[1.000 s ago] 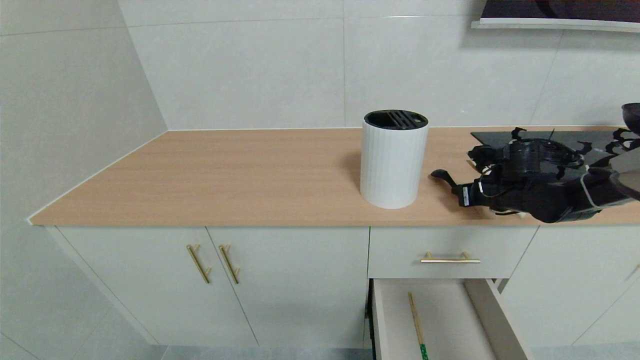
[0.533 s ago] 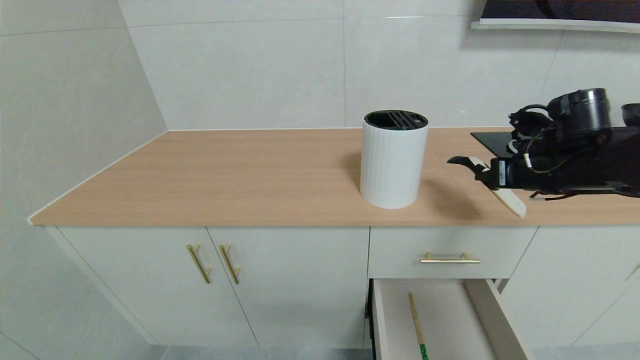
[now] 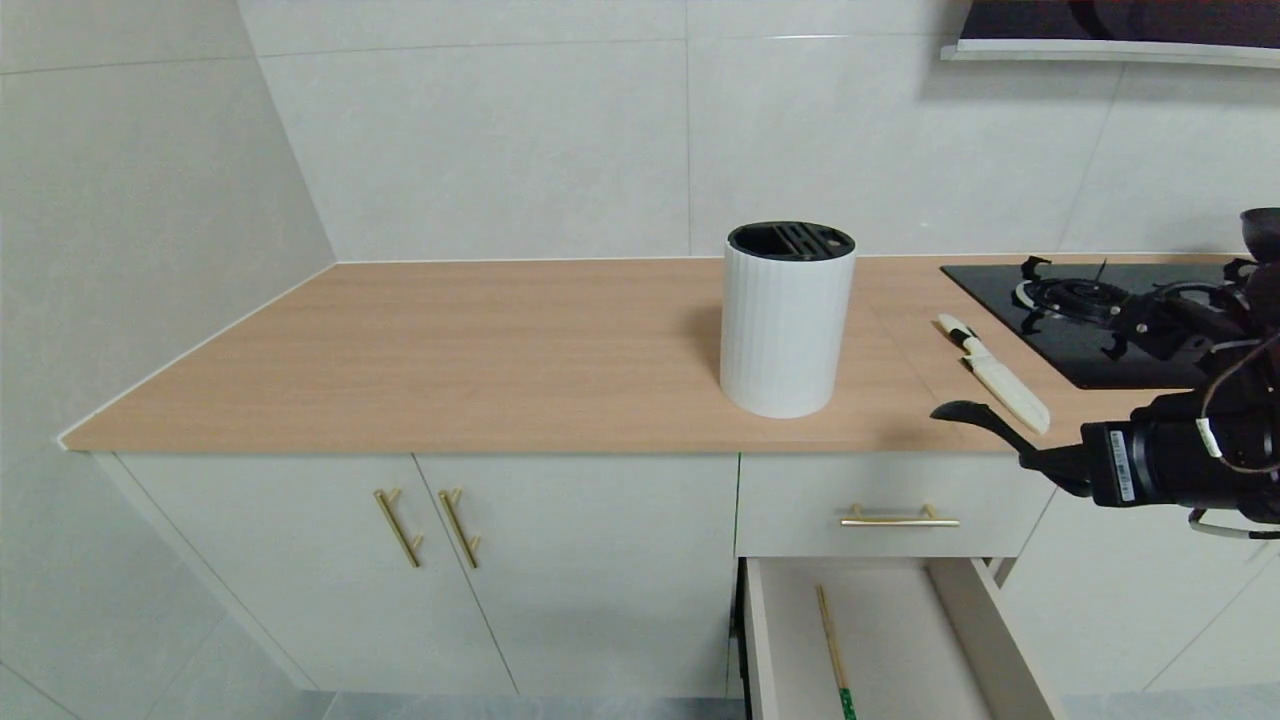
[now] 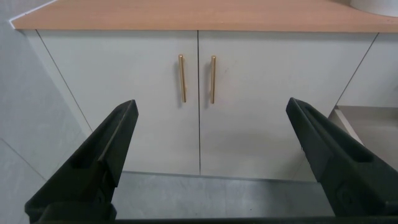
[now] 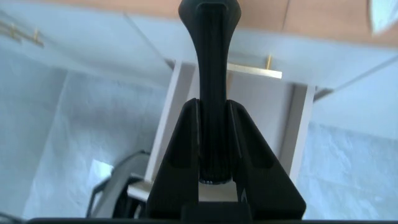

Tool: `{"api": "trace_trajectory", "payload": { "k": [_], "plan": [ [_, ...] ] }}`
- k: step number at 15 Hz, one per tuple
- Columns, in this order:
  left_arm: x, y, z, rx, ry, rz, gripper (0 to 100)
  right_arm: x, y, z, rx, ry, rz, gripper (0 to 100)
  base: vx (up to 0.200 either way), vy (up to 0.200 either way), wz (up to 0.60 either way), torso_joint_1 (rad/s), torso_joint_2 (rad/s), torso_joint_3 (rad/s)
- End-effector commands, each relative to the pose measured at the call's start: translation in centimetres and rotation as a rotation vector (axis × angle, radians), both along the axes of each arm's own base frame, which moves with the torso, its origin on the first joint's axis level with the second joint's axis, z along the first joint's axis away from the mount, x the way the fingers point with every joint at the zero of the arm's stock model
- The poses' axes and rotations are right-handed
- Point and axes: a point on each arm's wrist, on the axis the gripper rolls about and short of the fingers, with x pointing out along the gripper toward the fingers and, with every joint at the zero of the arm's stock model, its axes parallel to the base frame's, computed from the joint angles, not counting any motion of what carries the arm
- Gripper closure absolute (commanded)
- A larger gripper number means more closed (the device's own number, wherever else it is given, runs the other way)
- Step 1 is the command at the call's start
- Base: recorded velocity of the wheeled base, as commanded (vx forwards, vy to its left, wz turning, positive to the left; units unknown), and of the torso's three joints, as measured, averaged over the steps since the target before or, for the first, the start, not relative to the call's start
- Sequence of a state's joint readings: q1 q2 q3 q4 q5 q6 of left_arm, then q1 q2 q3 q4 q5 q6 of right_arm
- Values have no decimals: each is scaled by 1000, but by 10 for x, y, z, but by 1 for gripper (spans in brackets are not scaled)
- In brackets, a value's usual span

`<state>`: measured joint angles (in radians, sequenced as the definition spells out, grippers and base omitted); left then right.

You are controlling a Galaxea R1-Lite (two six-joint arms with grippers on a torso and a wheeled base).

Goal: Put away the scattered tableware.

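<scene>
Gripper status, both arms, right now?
Left gripper: open, holding nothing.
Right gripper: closed on a black utensil, gripped by its handle.

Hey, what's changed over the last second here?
The right hand, still shut on the black utensil, rose from the countertop, then swung back off its front edge to above the open drawer. The knife, white holder and chopstick in the drawer stayed put.

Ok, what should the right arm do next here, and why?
Probably lower the right claw toward the open drawer. It is shut on a black utensil, held off the front edge of the counter and above that drawer, where a chopstick already lies.
</scene>
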<state>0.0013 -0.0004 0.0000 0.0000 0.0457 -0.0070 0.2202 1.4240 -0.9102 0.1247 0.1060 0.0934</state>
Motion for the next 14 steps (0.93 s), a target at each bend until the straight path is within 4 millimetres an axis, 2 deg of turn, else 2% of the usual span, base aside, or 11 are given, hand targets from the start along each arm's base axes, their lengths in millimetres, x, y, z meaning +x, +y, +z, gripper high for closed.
{"api": "trace_trajectory", "payload": {
  "k": [1, 7, 14],
  "plan": [
    [0, 0, 0, -1, 0, 1, 0, -1, 0, -13, -17, 21, 11, 100, 0, 0, 0, 0, 0, 0],
    [0, 0, 0, -1, 0, 1, 0, 3, 1, -26, -34, 14, 10, 100, 0, 0, 0, -8, 17, 14],
    [0, 0, 0, -1, 0, 1, 0, 3, 0, -30, -60, 22, -1, 100, 0, 0, 0, -177, 429, 256]
  ]
}}
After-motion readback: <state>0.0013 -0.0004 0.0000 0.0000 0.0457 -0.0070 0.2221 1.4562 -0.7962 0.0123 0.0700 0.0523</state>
